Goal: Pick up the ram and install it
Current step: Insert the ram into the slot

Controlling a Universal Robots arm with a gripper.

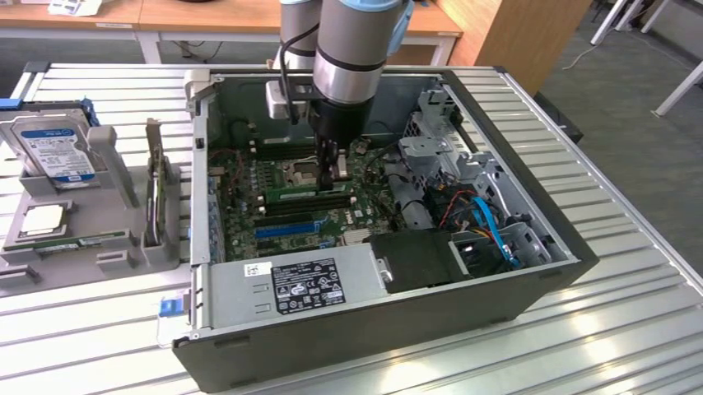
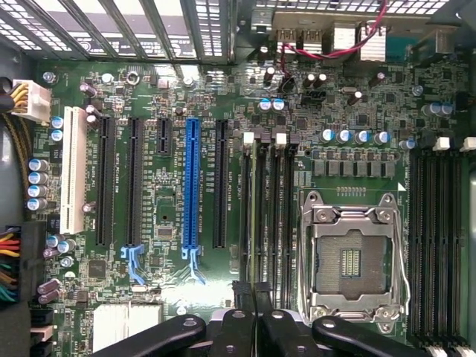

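The tool [image 1: 335, 173] is down inside the open case [image 1: 549, 247], at the middle of the exterior view, directly over the memory slots beside the empty processor socket [image 2: 349, 260]. Its fingers are drawn almost together, and in the wrist view they meet on the thin top edge of the ram [image 2: 258, 216]. It looks like a pinch on the stick, though the contact itself is partly hidden by the fingers.

The ram [image 1: 308, 195] lies just under the tool, not off to either side. In the exterior view its long axis runs across the frame, from centre-left to just below the fingertips, with a slight tilt. The tool grips towards the end at the exterior view's right, not at the middle. In the wrist view the stick is seen edge-on, in line with 1 of the 4 slots [image 2: 275, 223] and parallel to the blue slot [image 2: 192, 186].

The stick appears to stand in or right at its slot. Whether it is fully seated or the latches are closed cannot be told. The drive [image 1: 55, 152] stands well apart, in the tray at upper left of the exterior view.
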